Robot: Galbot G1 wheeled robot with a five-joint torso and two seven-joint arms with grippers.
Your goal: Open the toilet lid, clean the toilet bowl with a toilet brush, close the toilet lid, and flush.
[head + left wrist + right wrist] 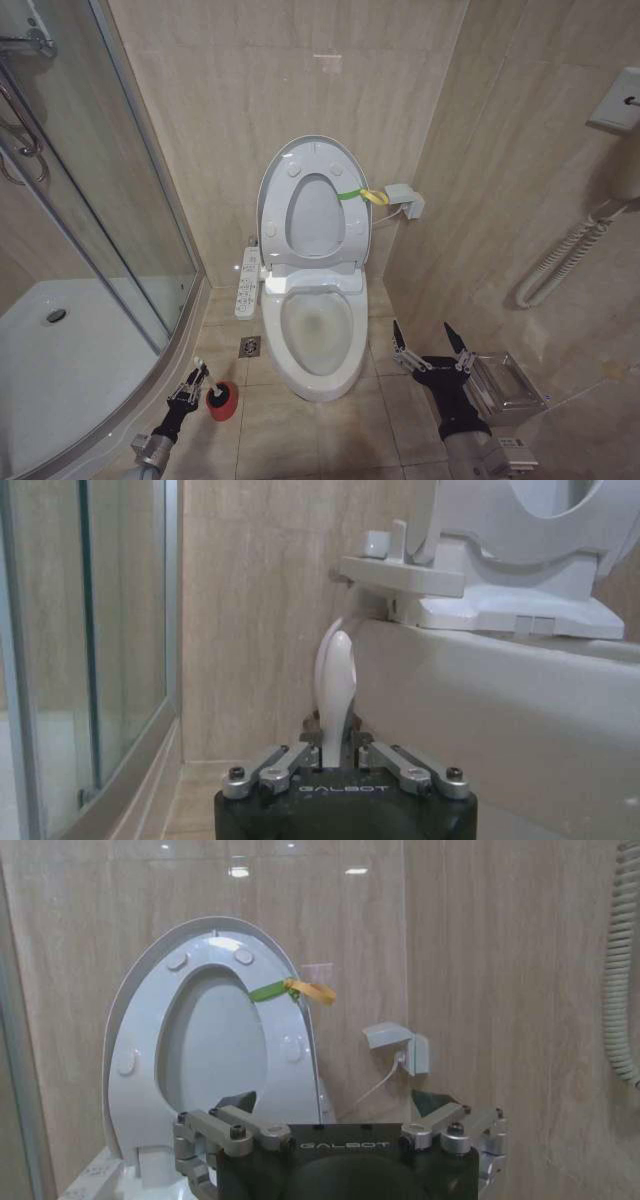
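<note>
The toilet lid [318,215] stands raised against the back wall, with the ring seat [350,240] up in front of it and a yellow-green strap [362,195] at its edge. The toilet bowl [320,330] lies open below. My left gripper [197,378] is low beside the bowl, at the red holder cup [225,403]. In the left wrist view that gripper [335,754] is shut on the white handle of the toilet brush [335,675]. The bristle head is hidden. My right gripper [425,340] hangs open to the right of the bowl, holding nothing, and faces the lid [215,1042].
A curved glass shower enclosure [120,230] closes off the left. The white button panel [247,282] and a floor drain [249,346] lie left of the bowl. A metal rack [505,385] sits behind my right gripper, and a wall socket [405,200] and coiled hose [560,265] are on the right.
</note>
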